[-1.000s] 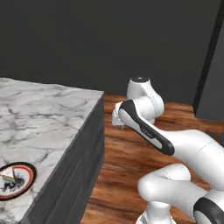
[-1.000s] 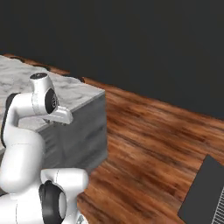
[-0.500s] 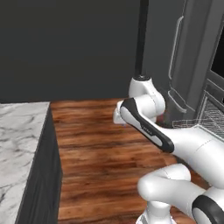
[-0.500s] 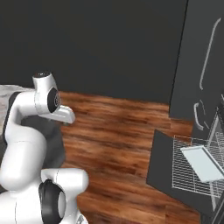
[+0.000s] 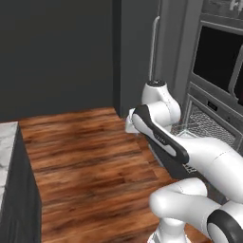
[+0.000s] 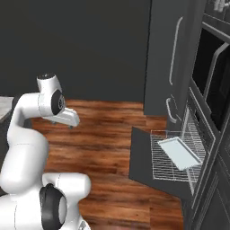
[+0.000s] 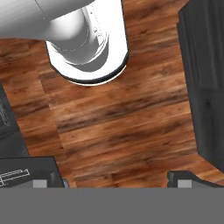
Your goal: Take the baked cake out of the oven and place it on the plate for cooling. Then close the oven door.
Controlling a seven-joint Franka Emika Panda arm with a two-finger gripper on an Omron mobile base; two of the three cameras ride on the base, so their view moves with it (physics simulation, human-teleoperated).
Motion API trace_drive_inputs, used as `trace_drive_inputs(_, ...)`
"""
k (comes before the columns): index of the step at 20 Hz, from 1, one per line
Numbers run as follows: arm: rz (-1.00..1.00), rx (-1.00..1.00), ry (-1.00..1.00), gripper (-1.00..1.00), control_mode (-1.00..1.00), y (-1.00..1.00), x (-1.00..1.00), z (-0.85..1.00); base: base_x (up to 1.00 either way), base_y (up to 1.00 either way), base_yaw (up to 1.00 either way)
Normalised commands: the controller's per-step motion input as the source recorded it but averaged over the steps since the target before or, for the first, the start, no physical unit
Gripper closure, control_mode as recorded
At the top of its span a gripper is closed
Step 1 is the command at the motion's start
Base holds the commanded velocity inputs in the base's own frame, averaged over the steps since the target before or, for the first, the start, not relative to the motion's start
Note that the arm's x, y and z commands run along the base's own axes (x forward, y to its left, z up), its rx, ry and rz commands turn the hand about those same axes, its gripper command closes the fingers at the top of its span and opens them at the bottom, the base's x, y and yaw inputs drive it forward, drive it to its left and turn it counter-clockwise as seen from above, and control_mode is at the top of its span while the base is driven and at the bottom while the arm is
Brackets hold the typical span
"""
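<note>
Above the wood floor, the gripper hangs spread, oven door down.

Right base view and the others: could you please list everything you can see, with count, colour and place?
oven: one, grey, in the wall at right
oven door: one, dark, folded down open
wire rack: one, silver, pulled out over the door
tray: one, pale grey, on the rack
tall cabinet: one, dark grey, left of the oven
floor: brown wood
counter: one, marble top, far left
gripper: one, dark fingertips, open above the floor
</note>
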Motion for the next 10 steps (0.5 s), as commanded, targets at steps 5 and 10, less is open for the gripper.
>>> trace_drive_inputs(5,0.00,0.00,0.00,-1.00,1.00,0.00,0.00,0.00,0.00,-0.41,-0.27)
trace_drive_inputs(10,0.00,0.00,0.00,-1.00,1.00,0.00,0.00,0.00,0.00,-0.50,-0.18)
